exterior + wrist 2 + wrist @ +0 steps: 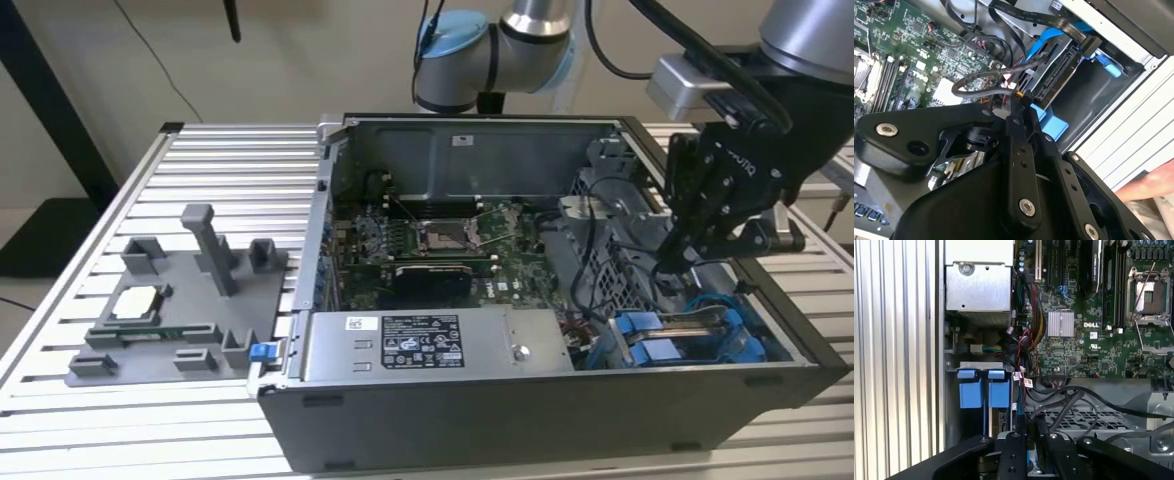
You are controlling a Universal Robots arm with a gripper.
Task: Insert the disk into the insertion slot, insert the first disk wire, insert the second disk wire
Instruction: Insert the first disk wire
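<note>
The disk sits edge-on inside its blue carrier in the insertion slot at the case's front corner, on the exterior view's right. A flat black wire is plugged in at the disk's far end. My gripper hangs just above the drive cage, and its fingers are shut on the end of a black braided wire. This wire loops away from the fingertips and back toward the disk's edge. In the first wrist view, the carrier's blue tabs lie just beyond my fingers.
The open computer case lies on a slatted aluminium table. It holds the motherboard, a silver labelled power-supply box and loose cable bundles. A grey fixture tray stands on the exterior view's left. A person's bare skin shows beside the case.
</note>
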